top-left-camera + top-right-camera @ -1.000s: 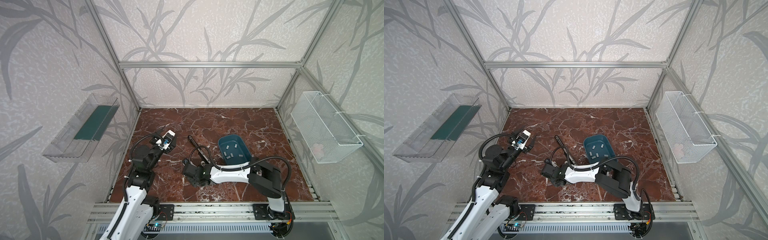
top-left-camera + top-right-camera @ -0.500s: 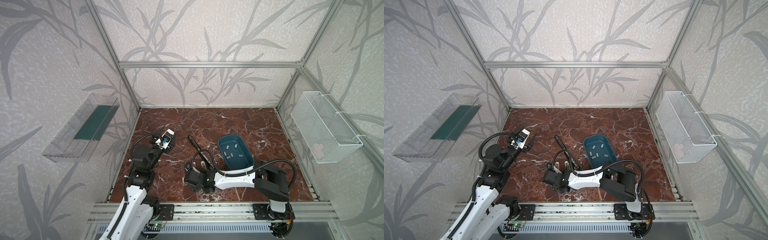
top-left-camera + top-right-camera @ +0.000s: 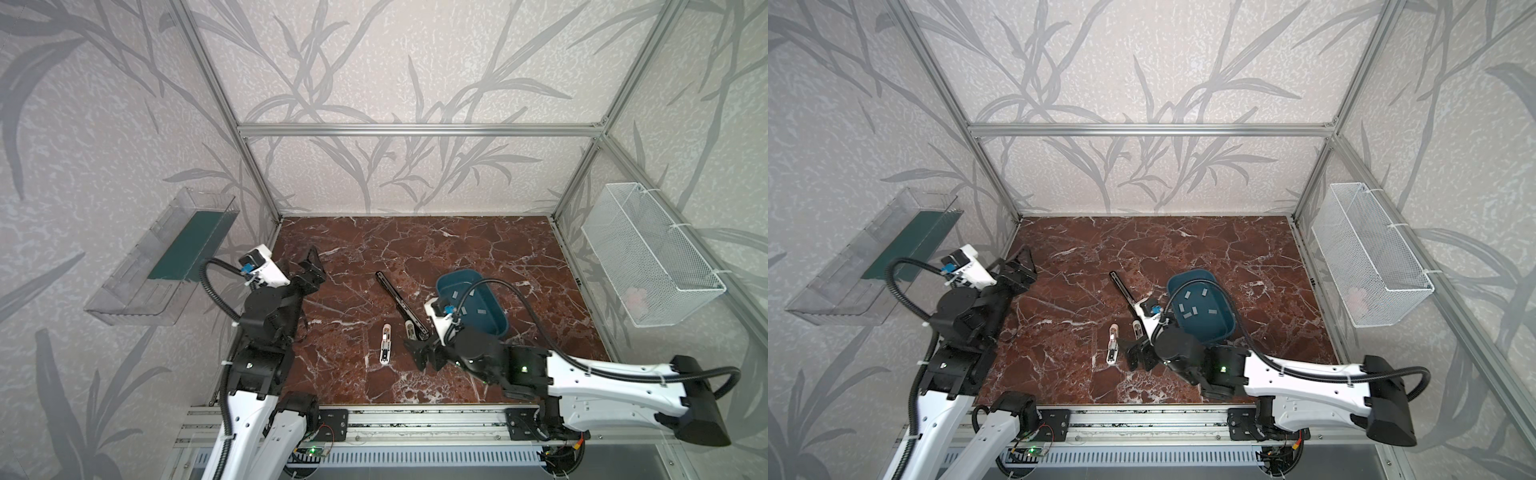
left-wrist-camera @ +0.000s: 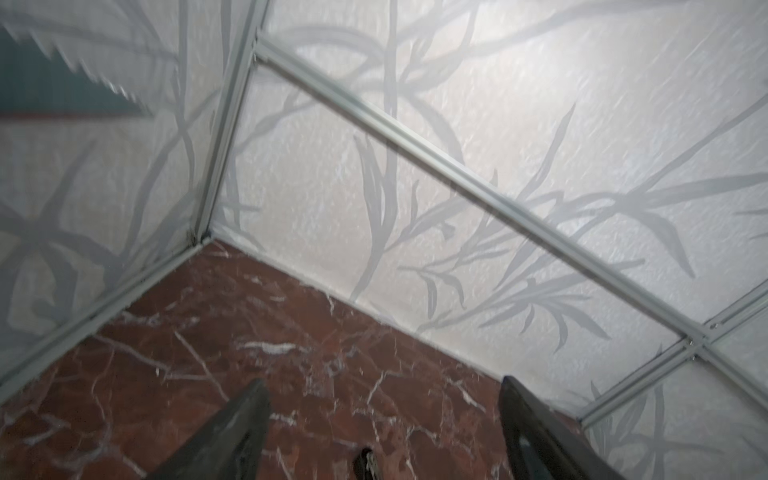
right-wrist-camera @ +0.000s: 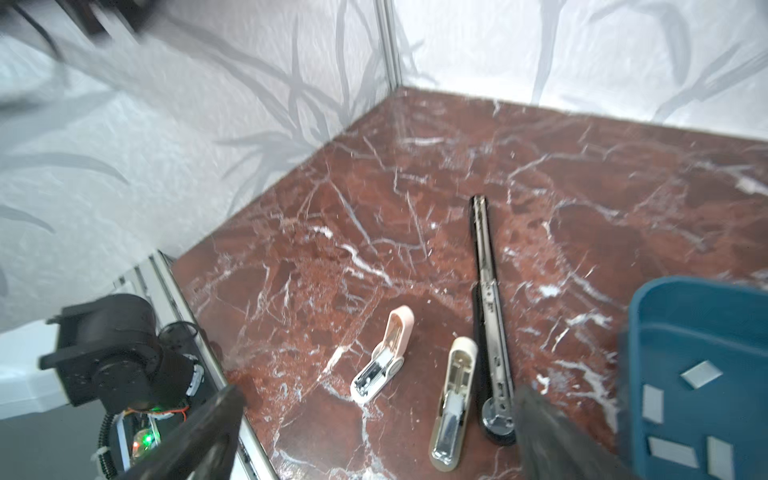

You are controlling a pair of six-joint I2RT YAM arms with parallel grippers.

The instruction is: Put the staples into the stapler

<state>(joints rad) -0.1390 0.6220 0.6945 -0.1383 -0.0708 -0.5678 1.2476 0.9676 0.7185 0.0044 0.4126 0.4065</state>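
Above the red marble worktop (image 3: 457,249), the right tool (image 3: 417,353) hangs low at six o'clock, jaws wide, empty. The left tool (image 3: 312,259), at ten o'clock, is raised, also open and empty.

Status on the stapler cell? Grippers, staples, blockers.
Left gripper open, empty, up near the left wall. Right gripper open, empty, low beside the staplers. Staples loose in the blue tray. Right arm's cable arcs over the tray.
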